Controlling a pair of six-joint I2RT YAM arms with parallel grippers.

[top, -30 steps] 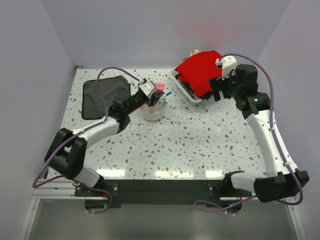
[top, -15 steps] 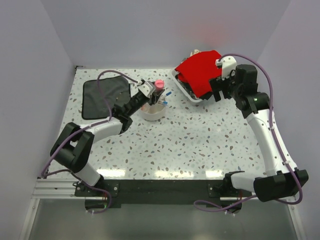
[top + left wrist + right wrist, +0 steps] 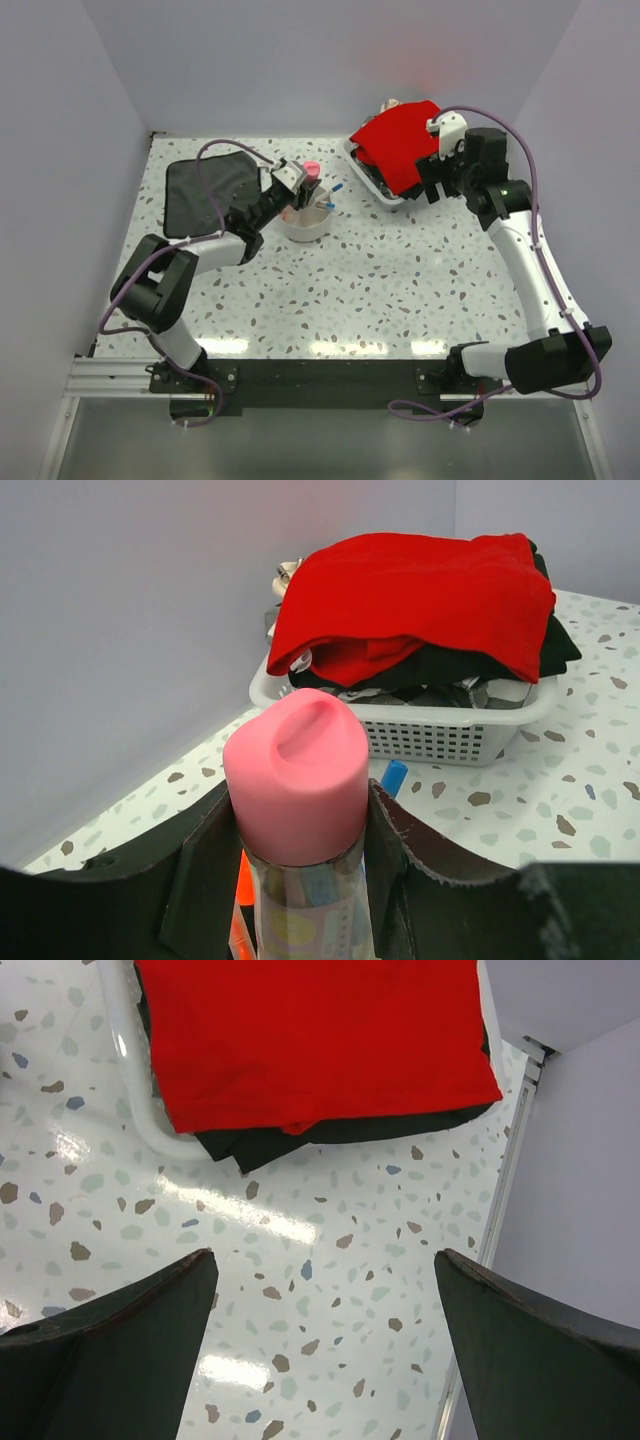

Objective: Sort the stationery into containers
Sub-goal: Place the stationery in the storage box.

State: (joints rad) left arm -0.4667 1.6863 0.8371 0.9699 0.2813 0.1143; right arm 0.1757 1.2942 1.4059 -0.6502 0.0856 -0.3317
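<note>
Speckled terrazzo tabletop point(image 3: 400, 290), toward its far edge: your left gripper point(image 3: 300, 875) is clamped on the pink-capped stick point(image 3: 297, 780), held upright over the divided bowl point(image 3: 303, 234). You look mid-placement. Next, lower it into a free compartment and let go. Its printed label is unreadable. Your right gripper point(image 3: 325, 1295) hangs wide open and empty beside the white basket point(image 3: 450, 730).
</note>
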